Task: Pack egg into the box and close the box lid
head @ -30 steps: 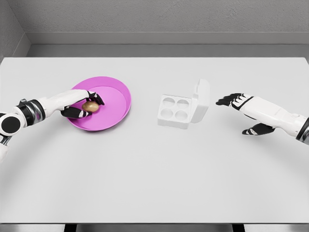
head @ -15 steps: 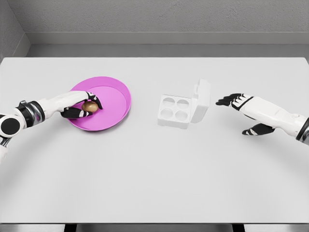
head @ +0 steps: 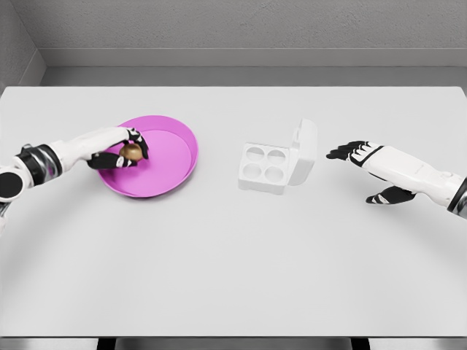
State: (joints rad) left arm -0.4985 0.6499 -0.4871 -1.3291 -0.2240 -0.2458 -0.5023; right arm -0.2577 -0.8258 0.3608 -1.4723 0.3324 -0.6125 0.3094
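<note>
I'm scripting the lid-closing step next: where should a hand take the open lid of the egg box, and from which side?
Judging from the pose, the lid stands nearly upright along the right edge of the egg box, hinged at the bottom. Best to contact its free top edge, coming from the right with the right hand, open just beside it, and push leftward over the four empty cups.

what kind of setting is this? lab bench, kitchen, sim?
Most likely a simulated tabletop test scene, not a real kitchen. A plain white table stands before bare grey walls, holding only a pink plate and an open four-cup egg box. The left hand grips a brown egg; everything looks rendered.
</note>
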